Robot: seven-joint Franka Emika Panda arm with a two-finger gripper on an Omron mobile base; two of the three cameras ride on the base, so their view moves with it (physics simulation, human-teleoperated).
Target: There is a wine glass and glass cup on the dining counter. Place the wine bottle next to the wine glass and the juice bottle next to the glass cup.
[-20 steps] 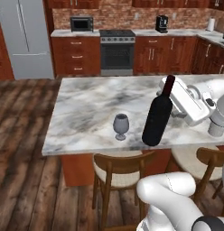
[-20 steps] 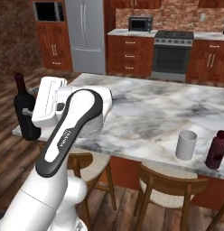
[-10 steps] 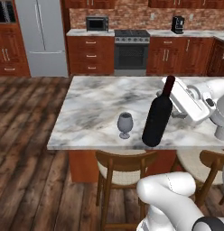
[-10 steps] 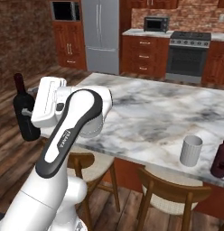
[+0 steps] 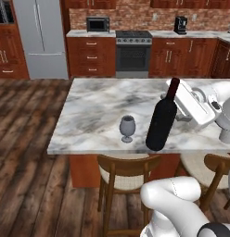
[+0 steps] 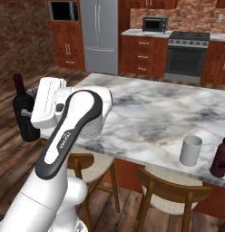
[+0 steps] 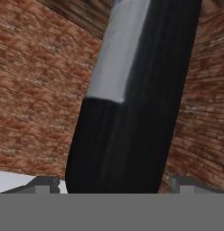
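My gripper point(image 5: 174, 115) is shut on the wine bottle point(image 5: 160, 121), a tall black bottle with a dark red top, held slightly tilted over the front edge of the dining counter point(image 5: 93, 115). The smoky stemmed wine glass point(image 5: 127, 128) stands just left of it. In the hand view the wine bottle point(image 7: 132, 113) sits between the fingertips point(image 7: 44, 184). From the right base view the wine bottle point(image 6: 22, 115) is at the far left by the gripper point(image 6: 30, 111). The glass cup point(image 6: 191, 150) and the maroon juice bottle point(image 6: 220, 158) stand side by side near the counter's front right.
Wooden cushioned stools point(image 5: 124, 171) are tucked under the counter's front edge. A second stool point(image 6: 171, 195) stands below the cup. At the back are a fridge point(image 5: 40, 39), a stove point(image 5: 133, 53) and wood cabinets. My own arm point(image 6: 69, 131) blocks part of the counter.
The whole picture has shifted a little as the base moved, so the counter and kitchen sit differently in both base views. The gripper still holds the wine bottle the same way.
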